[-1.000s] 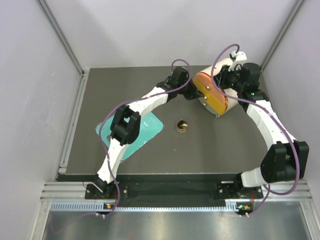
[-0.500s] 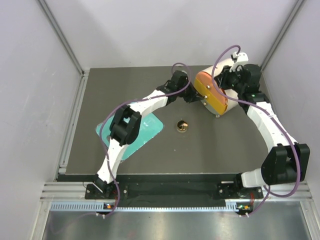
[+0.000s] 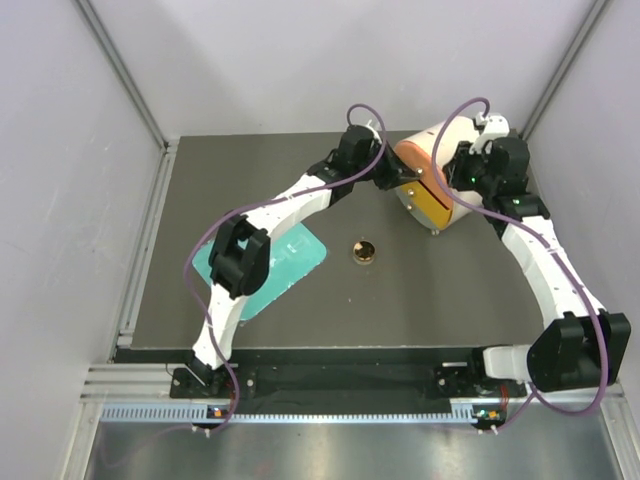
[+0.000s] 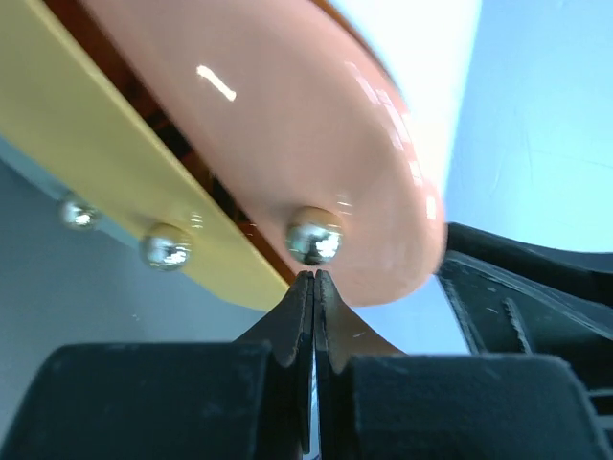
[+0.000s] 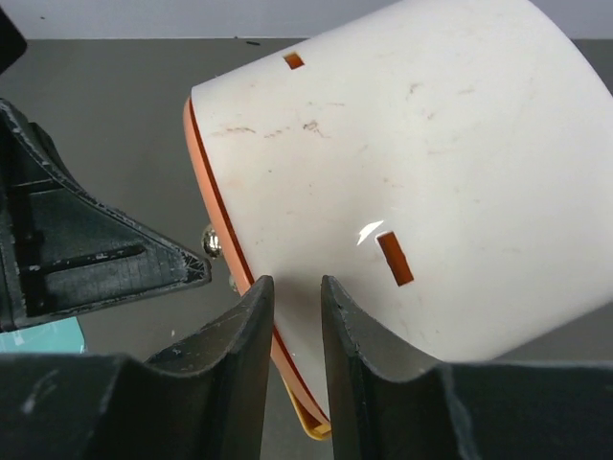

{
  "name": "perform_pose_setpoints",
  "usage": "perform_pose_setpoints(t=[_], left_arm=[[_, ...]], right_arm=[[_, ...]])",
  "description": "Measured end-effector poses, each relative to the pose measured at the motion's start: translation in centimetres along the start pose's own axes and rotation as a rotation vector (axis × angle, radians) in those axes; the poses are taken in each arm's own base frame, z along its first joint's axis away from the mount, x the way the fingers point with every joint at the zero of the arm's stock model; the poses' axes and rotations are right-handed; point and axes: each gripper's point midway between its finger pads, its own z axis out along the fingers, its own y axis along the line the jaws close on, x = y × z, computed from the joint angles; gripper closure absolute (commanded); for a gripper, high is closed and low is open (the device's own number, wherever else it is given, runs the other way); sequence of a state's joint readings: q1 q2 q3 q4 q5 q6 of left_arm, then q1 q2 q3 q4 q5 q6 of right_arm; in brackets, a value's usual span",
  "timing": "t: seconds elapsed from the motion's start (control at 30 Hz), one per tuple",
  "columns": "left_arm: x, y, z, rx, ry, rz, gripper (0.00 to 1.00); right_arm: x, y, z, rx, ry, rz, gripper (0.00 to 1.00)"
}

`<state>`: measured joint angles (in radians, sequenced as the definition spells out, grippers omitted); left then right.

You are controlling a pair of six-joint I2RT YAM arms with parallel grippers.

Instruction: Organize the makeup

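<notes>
A round gold-and-black compact (image 3: 364,251) lies open on the dark table, alone near the middle. The tubes and palettes are out of view. My left gripper (image 3: 393,177) is shut, with its tips (image 4: 314,278) just under a metal knob (image 4: 314,236) on the peach-pink drawer front (image 4: 287,125) of the white drum (image 3: 428,137). It holds nothing that I can see. My right gripper (image 5: 292,287) is narrowly open, and its fingers (image 5: 251,316) lie against the drum's white wall (image 5: 412,144) near the front rim.
A flat teal tray (image 3: 290,262) lies at the left, partly under the left arm. A yellow drawer front (image 4: 134,163) with one more knob sits below the peach one. The drum lies on its side at the back right. White walls enclose the table.
My left gripper has moved right and back, up against the drum's front. My right wrist has shifted a little to the right along the drum. The compact has not moved.
</notes>
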<state>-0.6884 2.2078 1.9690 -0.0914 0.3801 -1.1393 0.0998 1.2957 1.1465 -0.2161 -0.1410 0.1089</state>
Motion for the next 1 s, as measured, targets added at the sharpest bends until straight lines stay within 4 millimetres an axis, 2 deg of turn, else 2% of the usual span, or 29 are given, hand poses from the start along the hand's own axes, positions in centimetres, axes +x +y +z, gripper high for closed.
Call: perform_pose_setpoints(t=[0.3, 0.43, 0.67, 0.77, 0.9, 1.0], left_arm=[[0.4, -5.2, -0.1, 0.111, -0.005, 0.04, 1.0], [-0.1, -6.5, 0.0, 0.144, -0.018, 0.051, 1.0], [-0.1, -5.8, 0.4, 0.134, -0.012, 0.06, 1.0], [-0.4, -5.1, 0.2, 0.118, -0.027, 0.082, 1.0], [-0.3, -3.6, -1.4, 0.076, -0.024, 0.085, 1.0], [-0.8, -3.1, -2.9, 0.066, -0.035, 0.092, 1.0]], right_arm=[[0.4, -1.1, -0.5, 0.066, 0.017, 0.04, 0.72], [0.6, -1.9, -0.8, 0.104, 0.024, 0.049, 0.72], [1.4, -2.8, -1.3, 0.15, 0.056, 0.054, 0.72], [2.5, -3.0, -1.6, 0.162, 0.099, 0.057, 0.72], [5.7, -3.2, -1.9, 0.175, 0.206, 0.066, 0.72], [7.0, -3.4, -2.0, 0.182, 0.251, 0.07, 0.72]])
